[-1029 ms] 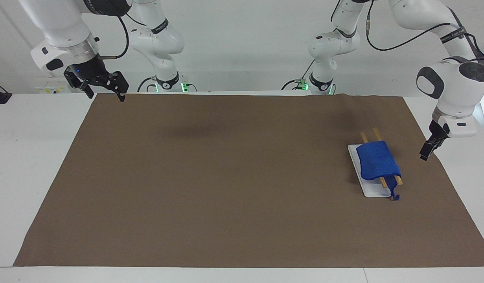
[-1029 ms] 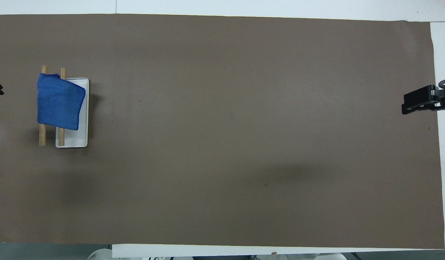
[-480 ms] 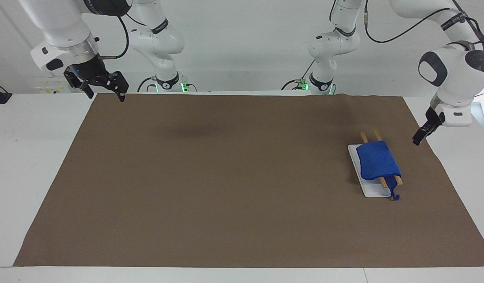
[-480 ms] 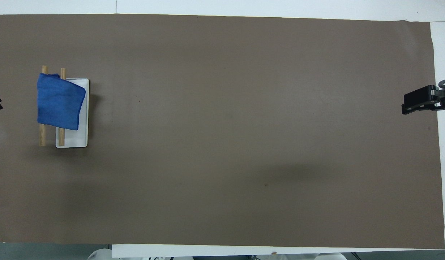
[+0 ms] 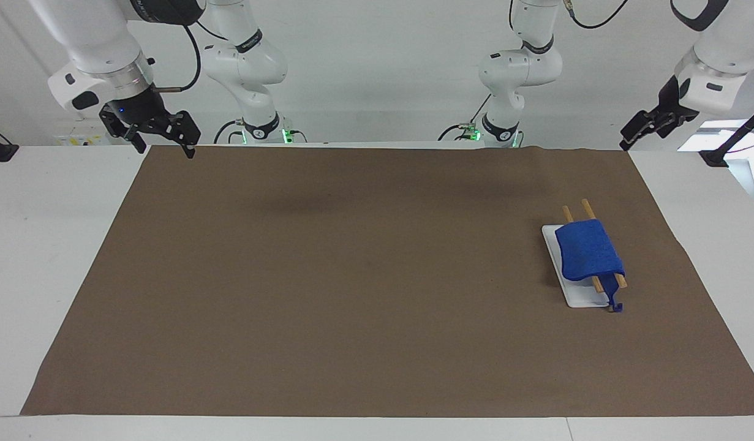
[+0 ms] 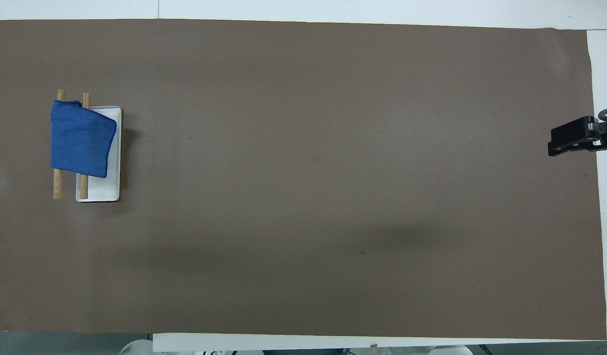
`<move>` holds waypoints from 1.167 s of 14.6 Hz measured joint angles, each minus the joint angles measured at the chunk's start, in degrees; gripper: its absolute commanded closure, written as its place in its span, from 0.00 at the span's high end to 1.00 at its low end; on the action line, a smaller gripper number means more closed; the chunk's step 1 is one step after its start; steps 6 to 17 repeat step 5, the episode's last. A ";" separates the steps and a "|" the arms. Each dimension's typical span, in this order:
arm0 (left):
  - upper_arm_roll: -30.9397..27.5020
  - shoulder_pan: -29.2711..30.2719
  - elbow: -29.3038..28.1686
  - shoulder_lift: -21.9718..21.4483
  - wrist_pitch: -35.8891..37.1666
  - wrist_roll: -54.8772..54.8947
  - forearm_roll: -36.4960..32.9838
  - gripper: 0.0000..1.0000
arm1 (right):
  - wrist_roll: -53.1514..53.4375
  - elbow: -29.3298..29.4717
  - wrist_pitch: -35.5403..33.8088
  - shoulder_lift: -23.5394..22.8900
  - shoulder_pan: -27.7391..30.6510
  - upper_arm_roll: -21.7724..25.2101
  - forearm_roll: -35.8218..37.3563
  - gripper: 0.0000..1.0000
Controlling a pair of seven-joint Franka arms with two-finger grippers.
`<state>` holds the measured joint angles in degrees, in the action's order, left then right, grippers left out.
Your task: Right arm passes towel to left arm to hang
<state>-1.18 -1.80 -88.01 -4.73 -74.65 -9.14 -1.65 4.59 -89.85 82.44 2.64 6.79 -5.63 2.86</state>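
Blue towel (image 5: pixel 588 250) draped over two wooden rails (image 5: pixel 588 211) on a white tray (image 5: pixel 577 296), brown mat (image 5: pixel 352 275) around it, left gripper (image 5: pixel 635 131) raised at the towel's one o'clock, jaws wide open, right gripper (image 5: pixel 162 142) over the mat's ten o'clock corner, jaws apart.

The left gripper (image 5: pixel 634 131) is lifted up and away from its earlier spot beside the towel (image 5: pixel 588 250), and is now carried high over the mat's (image 5: pixel 352 275) corner at the left arm's end; it is gone from the overhead view's edge.
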 measured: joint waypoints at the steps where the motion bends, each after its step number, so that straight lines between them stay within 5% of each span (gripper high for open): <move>1: 0.42 -0.88 2.83 1.89 1.27 0.96 0.75 1.00 | 0.00 0.00 0.00 0.00 0.00 0.00 0.00 1.00; 5: 2.21 -2.34 6.70 6.48 2.14 4.93 1.11 1.00 | 0.00 -0.01 0.00 0.00 0.00 0.00 0.00 1.00; 17: 2.21 -2.34 6.70 6.48 2.14 4.93 1.11 1.00 | 0.00 -0.01 0.00 0.00 0.00 0.00 0.00 1.00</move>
